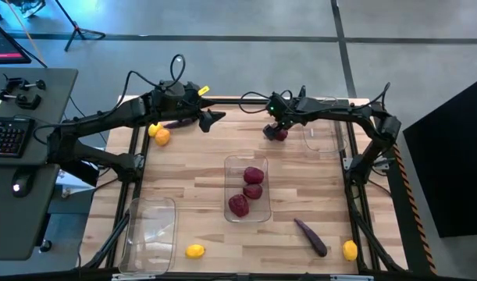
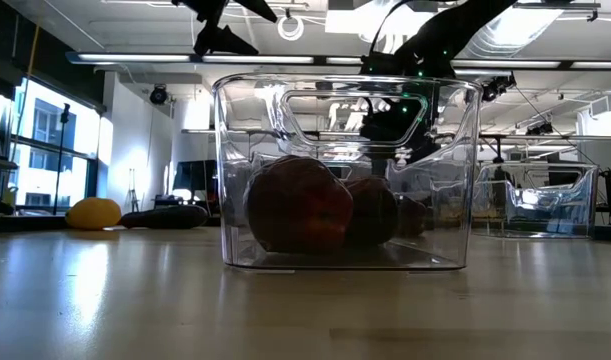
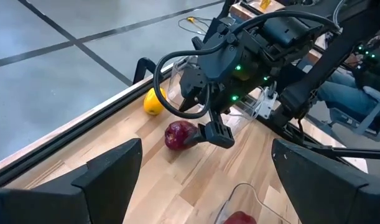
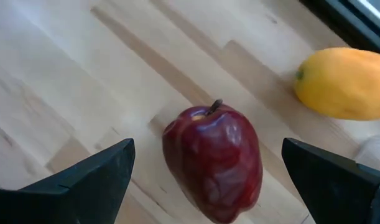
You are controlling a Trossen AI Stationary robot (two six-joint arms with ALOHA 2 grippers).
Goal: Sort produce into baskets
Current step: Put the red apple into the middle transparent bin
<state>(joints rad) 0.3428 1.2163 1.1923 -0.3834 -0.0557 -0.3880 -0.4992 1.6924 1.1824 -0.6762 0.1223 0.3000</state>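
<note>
At far edge of table, right gripper (image 1: 274, 131) hangs over dark red round apple (image 4: 213, 163), fingers spread wide, nothing grasped. Apple on wood, between fingers.

Step in hand, by judgement: pick of red apple for clear rectangular plastic centre bin (image 1: 260, 161), which holds three red fruits (image 1: 247, 190). Next move calls for lowering, closing across apple body, lifting clear.

Obstruction: yellow lemon-shaped fruit (image 4: 342, 83) close beside apple; second clear bin (image 1: 332, 138) at right. Left gripper (image 1: 208, 119) waits far left, spread, empty, near yellow fruits (image 1: 159, 134) and dark purple eggplant (image 1: 176, 123).

Near edge: yellow fruit (image 1: 194, 250), purple eggplant (image 1: 311, 236), yellow fruit (image 1: 349, 250), empty clear bin (image 1: 169, 204).
</note>
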